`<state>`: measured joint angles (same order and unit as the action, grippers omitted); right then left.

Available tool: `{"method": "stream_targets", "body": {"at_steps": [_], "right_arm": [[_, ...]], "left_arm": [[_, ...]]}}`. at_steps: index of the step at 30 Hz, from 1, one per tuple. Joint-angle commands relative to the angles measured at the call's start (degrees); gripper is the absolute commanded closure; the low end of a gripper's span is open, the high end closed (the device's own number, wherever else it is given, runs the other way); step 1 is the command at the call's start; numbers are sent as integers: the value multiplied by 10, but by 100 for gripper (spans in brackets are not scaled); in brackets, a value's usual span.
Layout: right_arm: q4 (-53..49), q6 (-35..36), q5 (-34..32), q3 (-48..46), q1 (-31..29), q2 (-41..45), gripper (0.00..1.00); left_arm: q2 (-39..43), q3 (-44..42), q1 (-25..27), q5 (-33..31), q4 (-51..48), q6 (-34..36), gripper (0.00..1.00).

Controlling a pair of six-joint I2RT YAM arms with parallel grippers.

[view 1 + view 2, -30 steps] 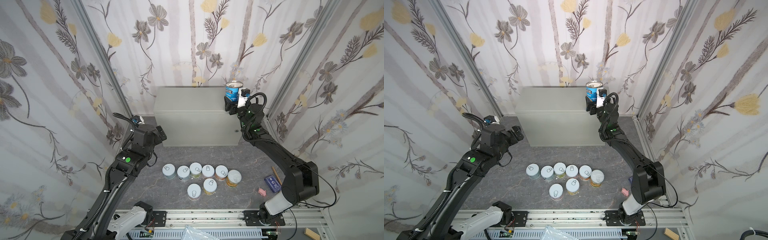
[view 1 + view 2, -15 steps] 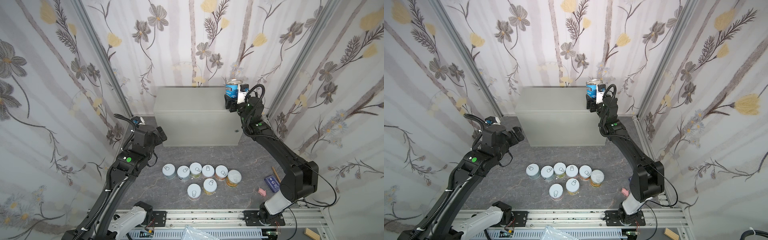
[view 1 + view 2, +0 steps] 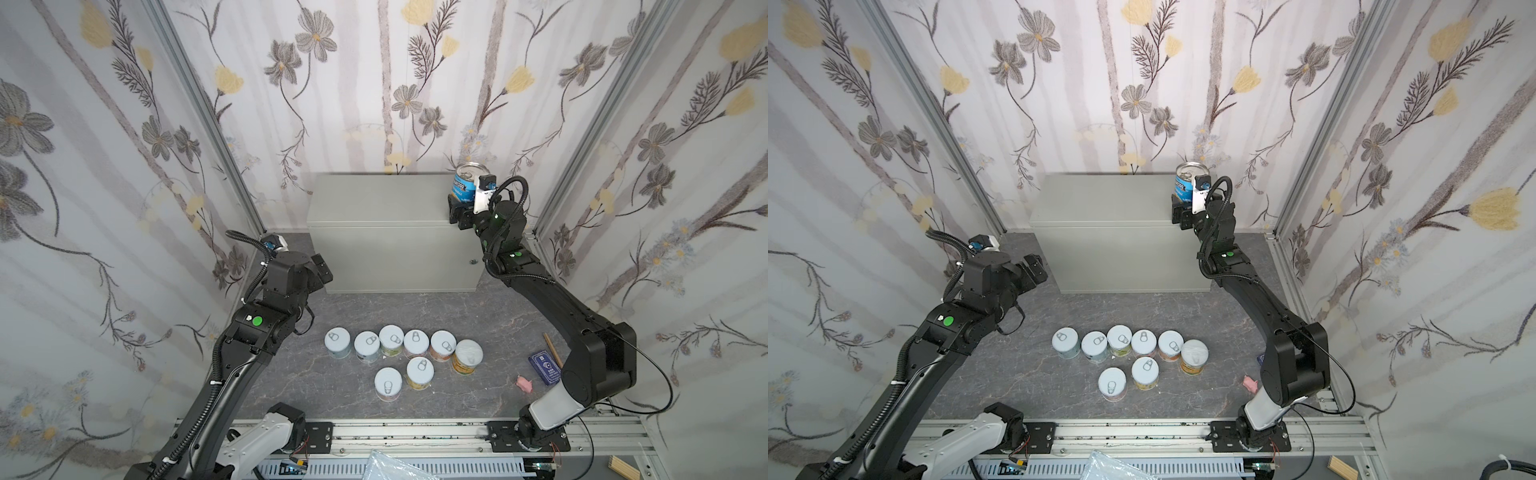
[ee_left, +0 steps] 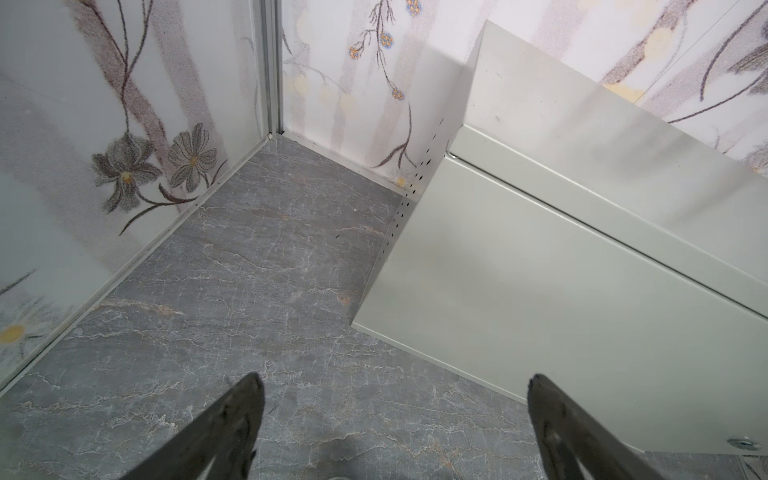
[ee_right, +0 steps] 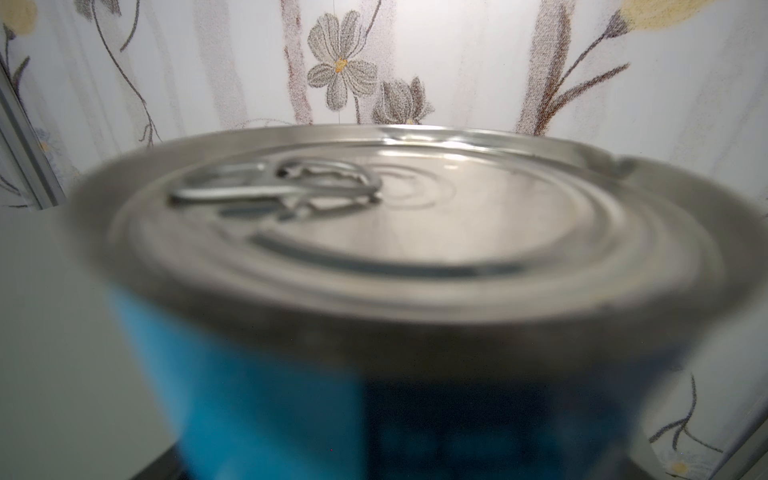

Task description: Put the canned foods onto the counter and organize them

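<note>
Floral-walled cell, marbled floor (image 3: pixel 316 399). Jaws of the right gripper (image 3: pixel 460 210) straddle the base of the blue can (image 3: pixel 464 188). Whether they clamp it or stand clear cannot be told (the wrist view is all can). It stands upright, apparently resting on the counter (image 3: pixel 374 199) at the far right end, likely to leave room for a row. The left gripper (image 4: pixel 395 380) hangs spread wide and empty beside the counter. Eight cans (image 3: pixel 416 343) wait grouped on the floor.
</note>
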<state>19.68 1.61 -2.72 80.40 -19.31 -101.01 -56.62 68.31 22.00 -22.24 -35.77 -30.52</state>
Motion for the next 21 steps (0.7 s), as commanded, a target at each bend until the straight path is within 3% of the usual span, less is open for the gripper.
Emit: {"method": "stream_targets", "body": {"at_steps": [1, 10, 21], "right_arm": [[2, 5, 8, 0, 0, 11, 9], [-153, 15, 26, 28, 6, 63, 5], [-188, 6, 43, 110, 16, 0, 20]], "left_arm": [[0, -3, -2, 2, 18, -11, 0], [-18, -2, -8, 19, 25, -9, 0], [-19, -7, -13, 32, 35, -8, 0]]}}
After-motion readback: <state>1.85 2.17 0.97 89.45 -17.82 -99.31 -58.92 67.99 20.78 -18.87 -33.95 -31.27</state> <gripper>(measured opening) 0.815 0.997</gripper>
